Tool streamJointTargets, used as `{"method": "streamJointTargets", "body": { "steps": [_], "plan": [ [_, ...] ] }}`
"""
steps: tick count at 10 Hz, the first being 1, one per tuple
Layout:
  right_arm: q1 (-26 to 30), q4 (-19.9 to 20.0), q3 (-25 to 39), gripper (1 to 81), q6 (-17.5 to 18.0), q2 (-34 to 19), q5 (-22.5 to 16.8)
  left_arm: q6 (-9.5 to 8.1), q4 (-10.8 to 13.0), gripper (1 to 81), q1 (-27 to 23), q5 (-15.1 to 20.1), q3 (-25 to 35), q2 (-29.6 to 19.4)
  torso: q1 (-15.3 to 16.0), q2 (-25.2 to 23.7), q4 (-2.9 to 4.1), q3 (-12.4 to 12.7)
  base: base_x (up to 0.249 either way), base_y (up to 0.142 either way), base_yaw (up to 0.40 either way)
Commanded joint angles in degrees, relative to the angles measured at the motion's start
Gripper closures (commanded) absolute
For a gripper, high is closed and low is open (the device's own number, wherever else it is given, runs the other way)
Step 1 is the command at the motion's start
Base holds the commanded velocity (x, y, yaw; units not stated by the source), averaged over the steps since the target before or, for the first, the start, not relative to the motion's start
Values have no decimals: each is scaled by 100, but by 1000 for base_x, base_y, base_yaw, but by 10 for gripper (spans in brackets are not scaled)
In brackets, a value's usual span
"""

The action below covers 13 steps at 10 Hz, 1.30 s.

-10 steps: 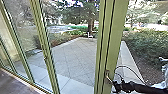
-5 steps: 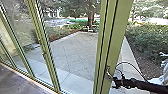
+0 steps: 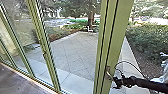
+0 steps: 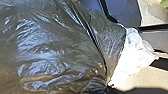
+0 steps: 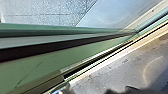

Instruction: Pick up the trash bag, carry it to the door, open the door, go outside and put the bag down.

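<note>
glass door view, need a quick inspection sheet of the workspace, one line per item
Surface: dark indoor floor; outside, pale grey paving.
Job's things: dark, shiny trash bag, with white crumpled plastic at one end; metal door handle on a broad green frame.
Clutter: pale, chair-like thing at the paving's far end.
Grippers: right gripper at the door handle; grip cannot be told.
Cables: thin dark cable arching above the right arm.
Surroundings: shrubs, tree trunk, green-framed glass.
</note>
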Motion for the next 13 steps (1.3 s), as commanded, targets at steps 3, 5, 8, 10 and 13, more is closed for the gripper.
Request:
{"method": "streamJointTargets", "body": {
  "steps": [3, 5, 8, 10, 13],
  "plan": [
    [171, -186, -15, 10, 173, 333, -1052, 9, -52, 811, -174, 522, 21, -38, 5, 0, 0, -5, 0, 0, 0],
    [171, -195, -15, 10, 164, 342, -927, 9, -52, 811, -174, 522, 21, -47, 5, 0, 0, -5, 86, 0, 0],
    [214, -230, -42, 10, 173, 350, -910, 9, -52, 811, -174, 522, 21, -47, 5, -2, 0, -5, 110, 0, 0],
    [267, -230, -77, 10, 164, 333, -840, 9, -60, 811, -165, 522, 21, -47, 5, -9, -5, -2, 115, 0, 0],
    [346, -247, -24, 10, 155, 219, -744, 9, -60, 811, -139, 522, 21, -65, 5, -15, -11, 0, 115, 0, 0]
  ]
}}
